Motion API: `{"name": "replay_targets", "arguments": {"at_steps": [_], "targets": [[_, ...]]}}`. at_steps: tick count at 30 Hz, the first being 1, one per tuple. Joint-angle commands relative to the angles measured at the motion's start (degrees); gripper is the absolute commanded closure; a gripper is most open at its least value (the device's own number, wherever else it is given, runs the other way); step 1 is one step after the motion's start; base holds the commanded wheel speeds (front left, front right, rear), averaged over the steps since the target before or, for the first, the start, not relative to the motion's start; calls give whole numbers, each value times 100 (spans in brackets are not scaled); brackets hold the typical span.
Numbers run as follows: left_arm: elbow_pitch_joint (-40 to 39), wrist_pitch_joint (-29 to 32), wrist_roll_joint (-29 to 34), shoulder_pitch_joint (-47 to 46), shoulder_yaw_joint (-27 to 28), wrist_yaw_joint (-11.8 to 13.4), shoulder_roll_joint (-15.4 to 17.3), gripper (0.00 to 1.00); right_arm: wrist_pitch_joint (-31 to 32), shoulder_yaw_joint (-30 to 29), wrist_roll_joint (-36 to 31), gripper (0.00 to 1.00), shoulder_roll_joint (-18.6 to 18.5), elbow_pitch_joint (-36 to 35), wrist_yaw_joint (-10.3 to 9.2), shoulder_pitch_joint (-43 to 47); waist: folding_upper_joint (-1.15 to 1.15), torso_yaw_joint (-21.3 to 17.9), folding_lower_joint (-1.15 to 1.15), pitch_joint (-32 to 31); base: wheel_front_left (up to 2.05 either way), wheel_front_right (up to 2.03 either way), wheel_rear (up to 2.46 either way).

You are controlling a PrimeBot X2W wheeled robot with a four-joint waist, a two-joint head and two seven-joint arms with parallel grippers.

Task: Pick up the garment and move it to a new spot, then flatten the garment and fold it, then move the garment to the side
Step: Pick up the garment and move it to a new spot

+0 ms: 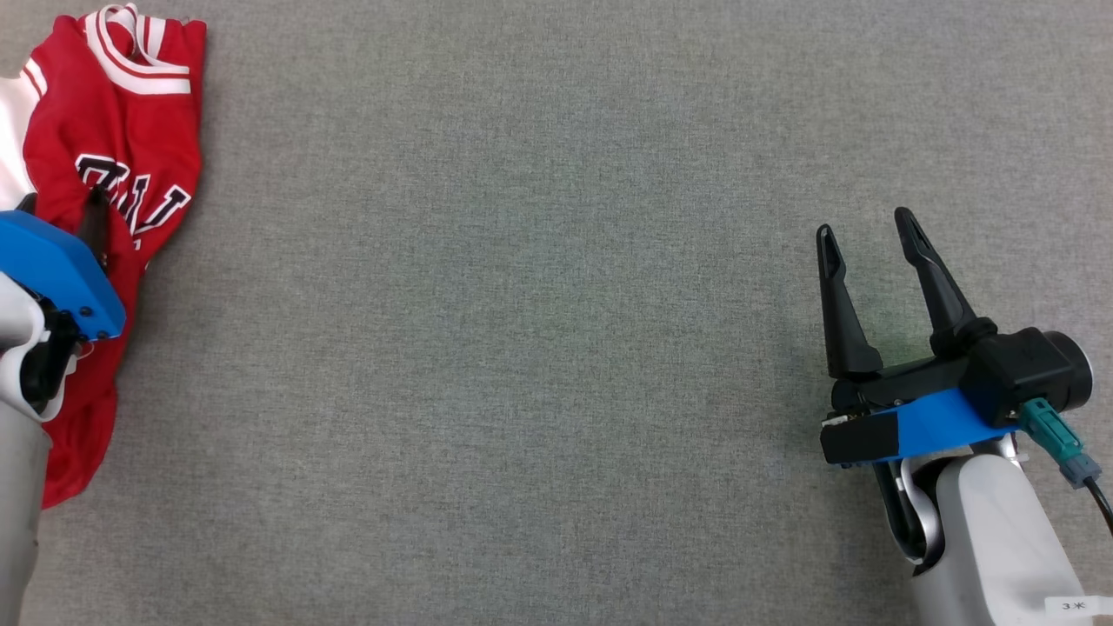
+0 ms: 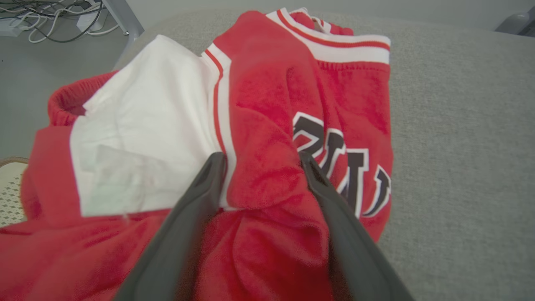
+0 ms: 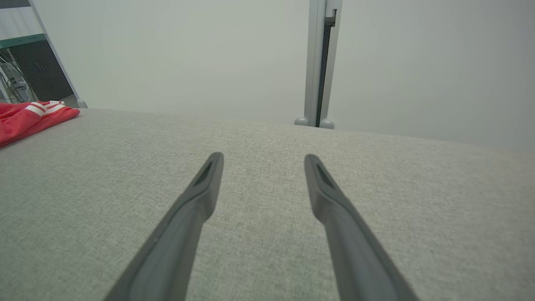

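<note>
Left gripper (image 2: 261, 156) is sitting on the red garment (image 2: 259, 83) at 9 o'clock, fingers spread around a fold, while right gripper (image 1: 865, 223) is hanging wide open at 4 o'clock.

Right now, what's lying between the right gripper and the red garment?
Nothing lies there: the head view shows bare grey cloth surface from the right gripper across to the red garment at the left edge.
</note>
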Motion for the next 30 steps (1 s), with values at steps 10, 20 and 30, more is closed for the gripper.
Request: {"name": "replay_targets", "arguments": {"at_steps": [10, 20, 30], "targets": [[-5, -1183, 128, -222, -318, 1, 332, 100, -7, 82, 147, 0, -24, 49, 1, 162, 0, -64, -1, -410, 0, 0, 0], [-487, -2136, 577, -559, -502, 134, 563, 100, -31, 164, 483, 0, -24, 301, 1, 318, 0, -226, -1, -1073, 0, 0, 0], [-2054, -2105, 959, -938, -664, 408, 762, 100, -33, 255, 828, 0, -24, 331, 1, 405, 0, -688, -1, -1384, 0, 0, 0]]}}
